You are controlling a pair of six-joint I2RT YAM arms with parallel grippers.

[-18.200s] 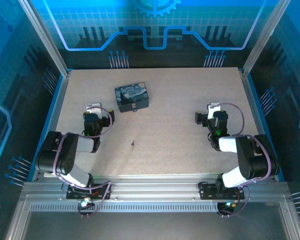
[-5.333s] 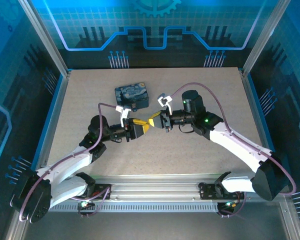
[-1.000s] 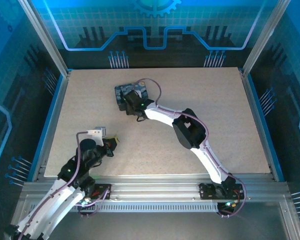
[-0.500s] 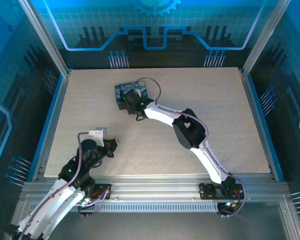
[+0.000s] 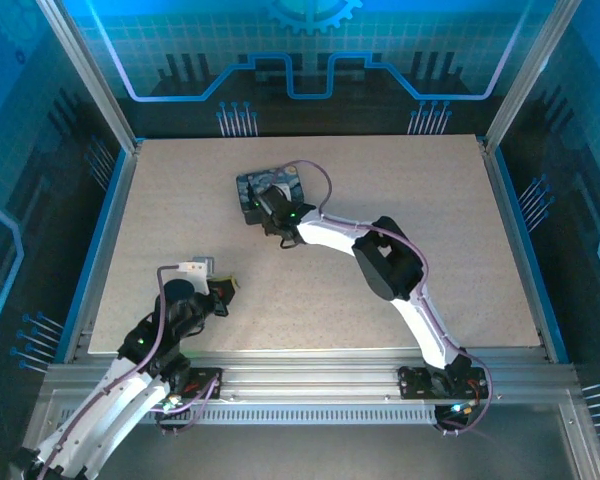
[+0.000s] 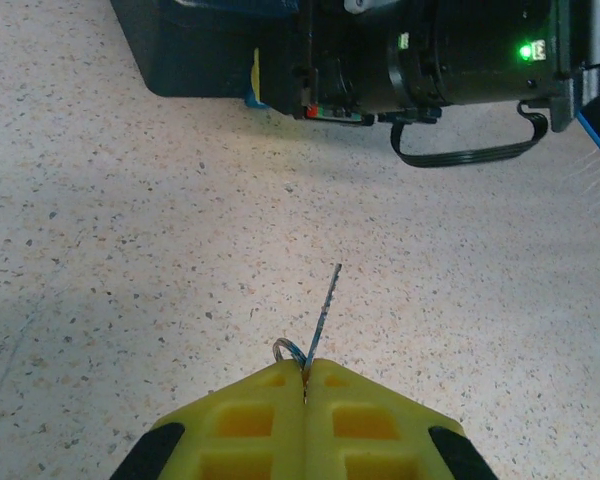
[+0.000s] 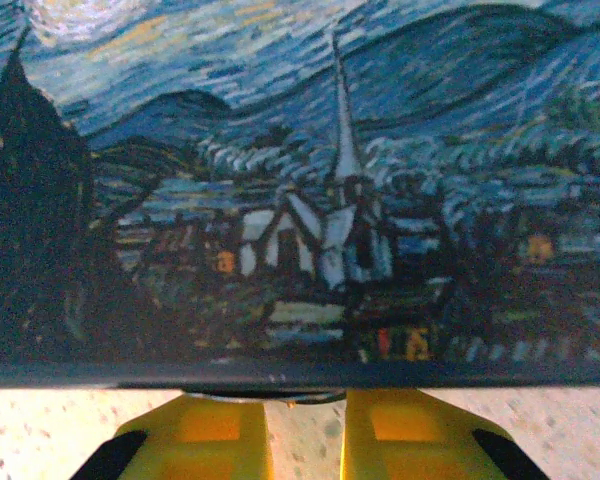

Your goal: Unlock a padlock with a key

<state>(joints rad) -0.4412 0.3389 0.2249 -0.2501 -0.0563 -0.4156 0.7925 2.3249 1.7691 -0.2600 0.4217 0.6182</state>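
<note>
Four hazards are noted, gravest first. One: the right gripper (image 7: 307, 405) sits hard against the near wall of the tin (image 7: 300, 200), its yellow fingers (image 7: 215, 430) narrowly apart. The padlock (image 7: 292, 402), taken to be the small brass glint at the tin's foot between them, is mostly hidden, and whether it is gripped cannot be told. If the jaws have caught nothing, a lift would leave the lock hanging on the tin's latch; if they have also caught the tin's edge, the tin would be dragged. Two: a lock pinched off-centre or by its shackle alone could swing, turning the keyhole away from the other arm. Three: the left gripper (image 6: 305, 372), well apart from the tin toward the table's near-left, has its fingers pressed flat together on the head of the key (image 6: 323, 310). The thin blade juts out at a slant, so any side load at the keyhole could pivot it or pull it free. Four: the blade is a mere sliver, so a small misalignment would miss the slot.
</note>
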